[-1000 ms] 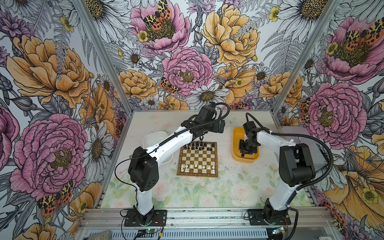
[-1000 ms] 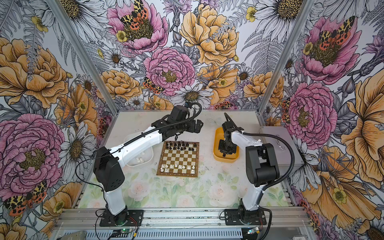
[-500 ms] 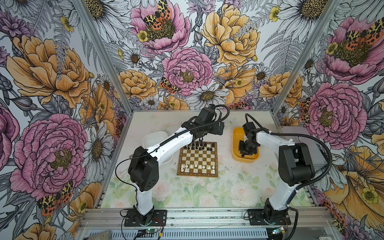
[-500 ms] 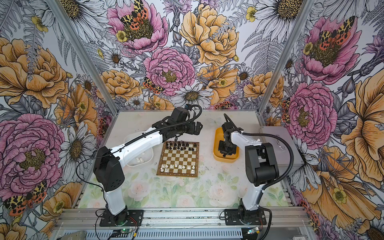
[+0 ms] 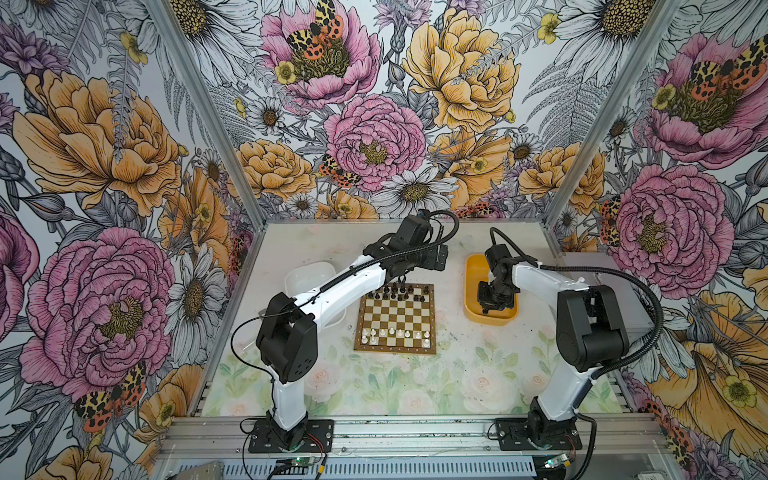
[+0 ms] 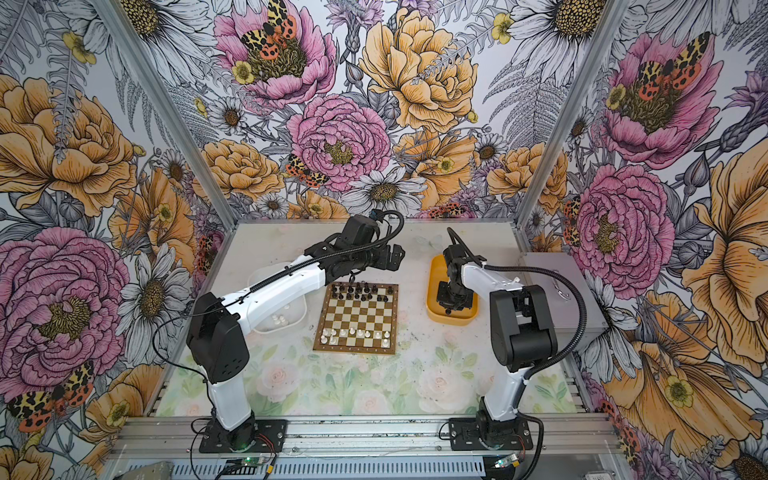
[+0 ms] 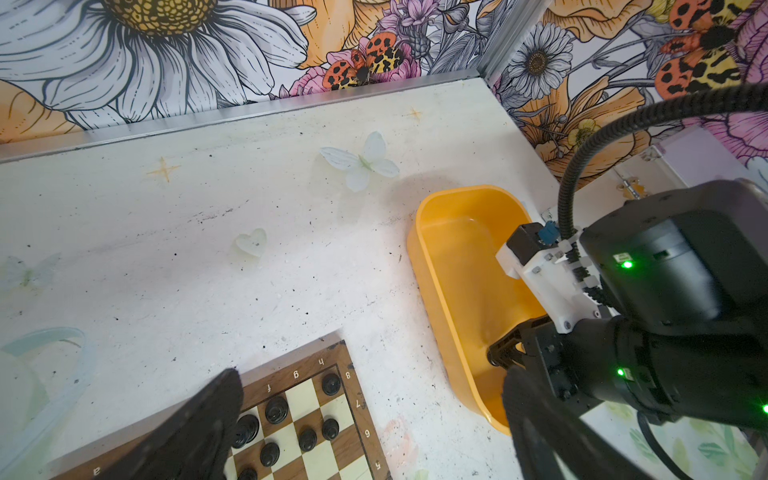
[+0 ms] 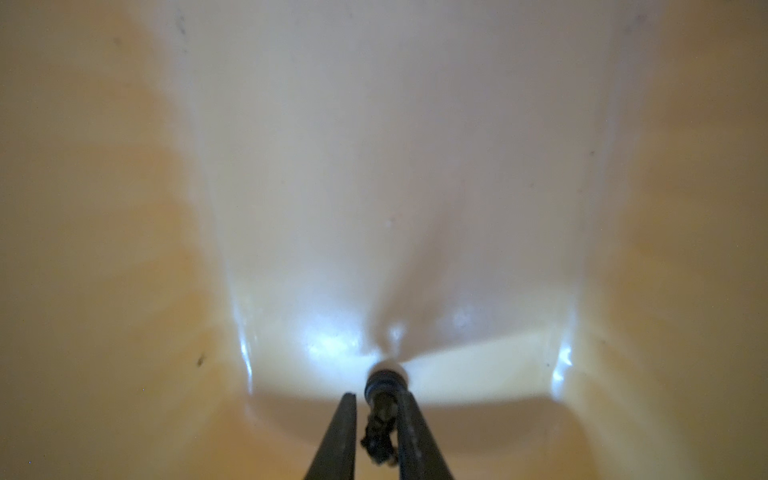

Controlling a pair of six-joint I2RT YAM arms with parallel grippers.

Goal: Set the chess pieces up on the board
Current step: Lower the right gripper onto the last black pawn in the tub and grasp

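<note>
R gripper: jaws sitting slightly apart, straddling 1 black piece lying in yellow tray, prob for pickup; L gripper: hanging wide apart over board far edge, prob staying clear

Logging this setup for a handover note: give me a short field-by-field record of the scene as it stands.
board: black pieces on far rows, white pieces on near row
left pincer: open, above board's far edge
right pincer: inside yellow tray, straddling a black piece; grip unclear
white tray: left of board, holds spare white pieces
</note>
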